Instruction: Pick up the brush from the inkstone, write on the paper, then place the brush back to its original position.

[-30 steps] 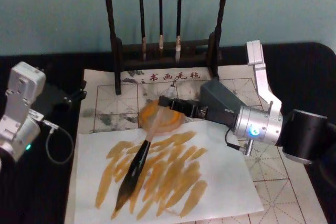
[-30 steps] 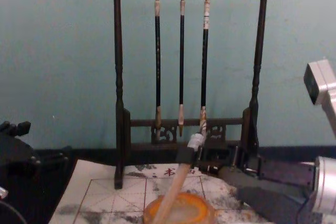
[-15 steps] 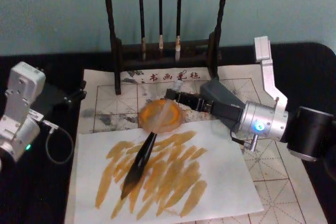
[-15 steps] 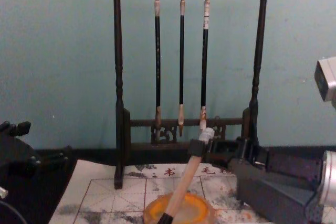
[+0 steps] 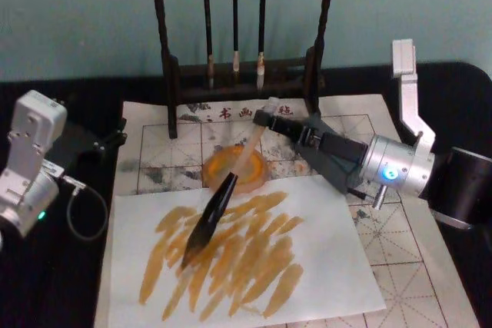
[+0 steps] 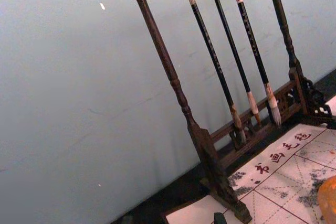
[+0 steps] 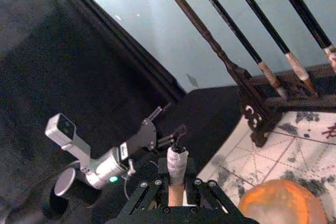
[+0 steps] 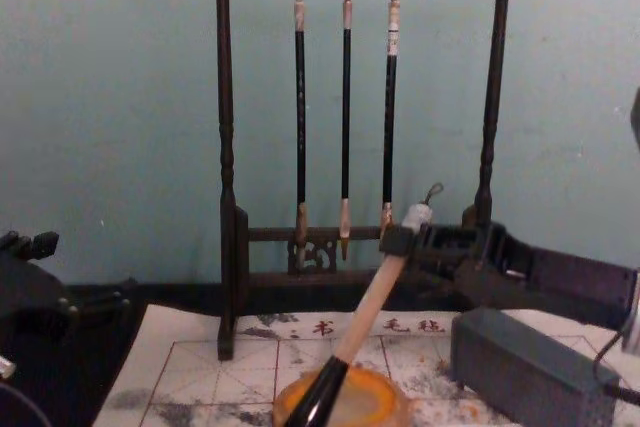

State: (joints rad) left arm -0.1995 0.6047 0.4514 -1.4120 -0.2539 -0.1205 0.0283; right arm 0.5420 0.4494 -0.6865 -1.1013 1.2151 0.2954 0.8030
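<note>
As brush (image 5: 229, 180) lifts, tip nears inkstone (image 5: 209, 168); right gripper (image 5: 265, 119) clamped

The right gripper (image 5: 264, 118) reaches in from the right, over the far part of the paper (image 5: 154, 151), and is clamped on the upper handle of the brush (image 5: 224, 190), just below its white-wrapped end. The brush slants down toward the robot, crossing above the inkstone (image 5: 211, 167). Its dark tip lies over a plain white sheet (image 5: 327, 259) covered in amber strokes; whether the tip touches it I cannot tell. That sheet lies on the near part of the paper. Behind the red characters stands a dark wooden rack (image 5: 164, 44) with three thin brushes (image 5: 235, 13) hanging. The left gripper (image 5: 108, 140) sits over the black table (image 5: 54, 282), left of the paper.
</note>
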